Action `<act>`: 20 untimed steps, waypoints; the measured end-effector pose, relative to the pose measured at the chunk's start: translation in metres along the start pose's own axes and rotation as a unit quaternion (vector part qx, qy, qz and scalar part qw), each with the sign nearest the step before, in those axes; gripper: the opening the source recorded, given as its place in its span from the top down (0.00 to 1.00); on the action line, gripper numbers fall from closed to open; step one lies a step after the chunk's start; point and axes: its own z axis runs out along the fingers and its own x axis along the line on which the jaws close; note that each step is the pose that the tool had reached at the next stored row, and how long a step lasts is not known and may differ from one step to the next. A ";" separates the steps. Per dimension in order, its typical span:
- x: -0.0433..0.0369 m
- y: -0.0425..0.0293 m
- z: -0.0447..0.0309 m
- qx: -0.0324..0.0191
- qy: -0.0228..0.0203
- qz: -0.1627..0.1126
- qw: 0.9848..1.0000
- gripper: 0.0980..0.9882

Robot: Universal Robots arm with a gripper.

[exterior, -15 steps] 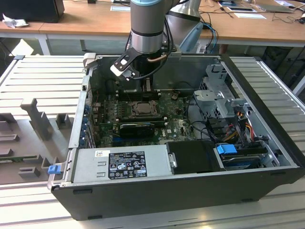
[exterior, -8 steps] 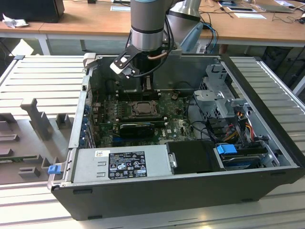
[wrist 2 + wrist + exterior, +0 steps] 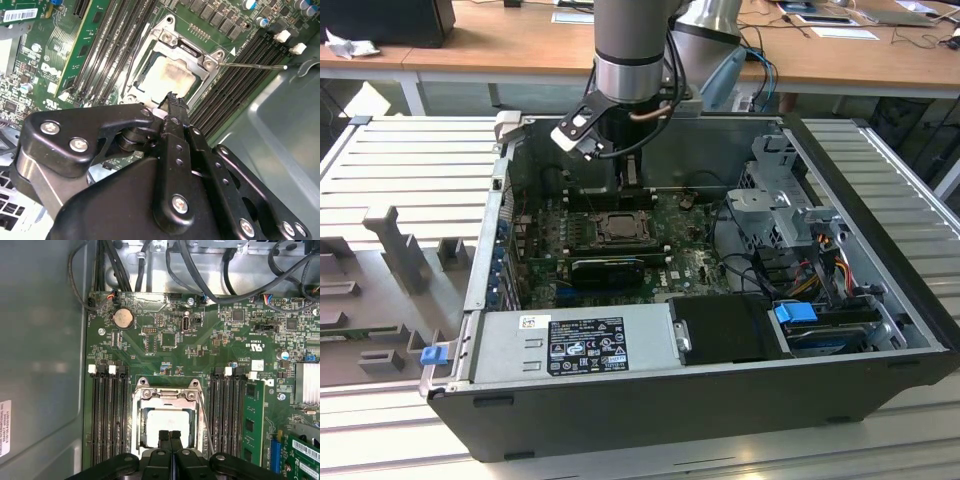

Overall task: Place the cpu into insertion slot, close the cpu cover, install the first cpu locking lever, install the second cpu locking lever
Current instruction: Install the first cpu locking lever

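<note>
The cpu [image 3: 167,422] lies flat in the insertion slot [image 3: 617,228], its silver-grey top showing through the window of the cpu cover [image 3: 165,394]. The silvery cover is down around the chip [image 3: 167,75]. A thin wire locking lever [image 3: 250,65] sticks out sideways from a socket corner over the memory slots; in the first wrist view this lever [image 3: 204,415] runs along one side of the cover, angled slightly away. My gripper [image 3: 170,436] hovers at the socket's edge with its black fingertips [image 3: 175,102] pressed together, holding nothing. The exterior view shows the gripper [image 3: 627,180] just behind the socket.
Black memory slots [image 3: 107,415] flank the socket on both sides, with a green memory module [image 3: 252,420] in one. Cables [image 3: 215,270] hang along the motherboard's far edge. The case wall [image 3: 880,210], drive cage [image 3: 780,200] and power supply [image 3: 580,345] enclose the board.
</note>
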 end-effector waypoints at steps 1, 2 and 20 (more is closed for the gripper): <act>0.0000 0.0000 -0.0008 0.000 0.000 0.000 1.000 0.99; 0.0000 0.0001 -0.0022 0.000 0.000 0.000 1.000 0.99; 0.0004 0.0009 -0.0316 0.001 0.000 -0.044 0.999 0.99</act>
